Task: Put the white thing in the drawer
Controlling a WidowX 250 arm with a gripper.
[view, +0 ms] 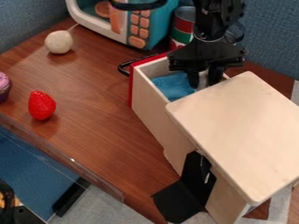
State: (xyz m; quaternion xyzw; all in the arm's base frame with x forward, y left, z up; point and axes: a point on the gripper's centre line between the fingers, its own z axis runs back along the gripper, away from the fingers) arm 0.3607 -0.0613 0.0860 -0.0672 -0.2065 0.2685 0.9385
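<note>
White thing point(203, 83) directly between jaws of gripper point(204, 83), jaws narrow, apparently clamped on it. Both inside open drawer point(147, 106), just beside blue cloth point(172, 85). Next move likely short: straight down, then release.

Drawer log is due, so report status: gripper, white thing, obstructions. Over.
Gripper down in open drawer. Pale thing there, hold unconfirmed. Round white object on table. Blue cloth inside, might crowd placement.

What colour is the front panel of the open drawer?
The front panel is red, clearest in the camera view.
</note>
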